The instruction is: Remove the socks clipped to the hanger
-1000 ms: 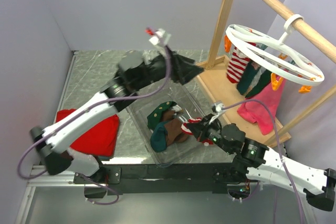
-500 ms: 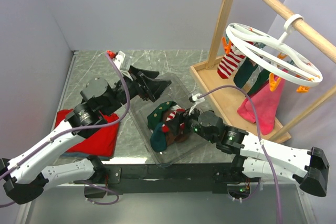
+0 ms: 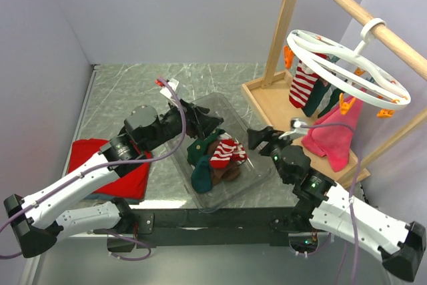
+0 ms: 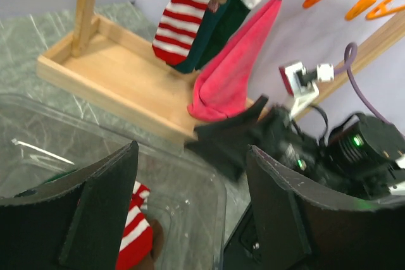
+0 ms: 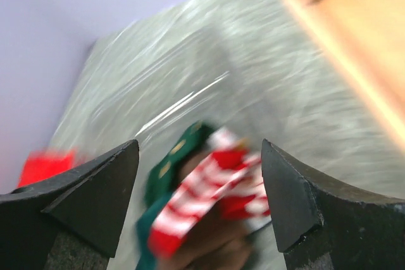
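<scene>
Risk: four socks are pegged on the hanger (image 3: pixel 313 34), a striped sock (image 3: pixel 303 85), two dark green socks (image 3: pixel 319 100) and a pink sock (image 3: pixel 330 139); a hard tug could swing the ring or slide its hook along the wooden rail (image 3: pixel 347 3). Both arms crowd the clear bin (image 3: pixel 257 177), so a clash is possible. Right gripper (image 3: pixel 256 138) is released and empty, raised beside the bin's right edge. Left gripper (image 3: pixel 208 123) is spread and empty, reaching over the bin's far side. Other socks (image 3: pixel 223 152) lie in the bin
</scene>
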Tool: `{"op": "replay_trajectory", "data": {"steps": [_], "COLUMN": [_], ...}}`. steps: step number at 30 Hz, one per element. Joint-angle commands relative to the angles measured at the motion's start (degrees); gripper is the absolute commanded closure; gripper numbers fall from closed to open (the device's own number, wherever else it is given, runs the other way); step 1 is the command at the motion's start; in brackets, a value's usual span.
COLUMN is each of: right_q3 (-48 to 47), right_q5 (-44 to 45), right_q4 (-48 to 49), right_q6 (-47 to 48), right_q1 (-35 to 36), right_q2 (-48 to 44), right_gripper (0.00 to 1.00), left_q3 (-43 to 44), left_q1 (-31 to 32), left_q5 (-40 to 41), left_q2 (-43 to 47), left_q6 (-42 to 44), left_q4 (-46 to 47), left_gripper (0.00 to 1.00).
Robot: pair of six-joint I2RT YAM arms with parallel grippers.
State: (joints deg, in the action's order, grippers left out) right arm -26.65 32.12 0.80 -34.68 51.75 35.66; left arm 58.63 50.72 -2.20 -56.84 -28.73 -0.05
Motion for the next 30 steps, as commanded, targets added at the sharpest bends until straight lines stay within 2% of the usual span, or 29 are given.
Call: {"op": "replay_trajectory", "data": {"steps": [1, 5, 8, 11, 14, 18, 19, 24, 30], "right_q3": [5.5, 8.9, 8.9, 7.8, 5.8, 1.1, -0.7, -7.2, -12.5], "right_q5": [6.6, 11.6, 18.5, 21.7, 21.1, 20.8, 20.5, 17.0, 16.0], "right_q4": [9.3, 19.6, 27.5, 38.1, 50.1, 60.8, 64.7, 68.7, 69.2], "right_q6": [-2.4, 0.7, 3.8, 9.0, 15.9, 26.4, 28.1, 36.1, 37.4], "right_q1": [-9.4, -14.2, -17.1, -19.9, -22.0, -24.6, -25.1, -26.7, -29.7], "right_q2": [-1.8, -0.2, 6.7, 18.5, 28.0, 38.4, 40.3, 49.8, 55.9], "right_gripper": [0.16, 0.17, 0.17, 0.17, 0.17, 0.14, 0.10, 0.09, 0.12], "left_q3": [-1.3, -2.8, -4.2, -6.3, -8.4, -9.9, -10.1, -10.1, -10.2], "left_q1": [0.2, 0.2, 0.2, 0.3, 0.2, 0.2, 0.2, 0.2, 0.1], "left_q5": [-2.6, -3.4, -4.2, -5.6, -6.9, -7.1, -7.0, -5.8, -3.9], "left_q2": [0.1, 0.0, 0.0, 0.2, 0.6, 0.7, 0.8, 2.2, 4.5], "left_q6": [-1.6, -1.5, -1.7, -2.9, -3.5, -3.3, -2.9, -0.8, 1.3], "left_q4": [4.2, 4.6, 5.3, 7.9, 10.3, 11.3, 11.0, 9.5, 8.8], "left_gripper": [0.27, 0.26, 0.26, 0.27, 0.27, 0.27, 0.27, 0.27, 0.25]}}
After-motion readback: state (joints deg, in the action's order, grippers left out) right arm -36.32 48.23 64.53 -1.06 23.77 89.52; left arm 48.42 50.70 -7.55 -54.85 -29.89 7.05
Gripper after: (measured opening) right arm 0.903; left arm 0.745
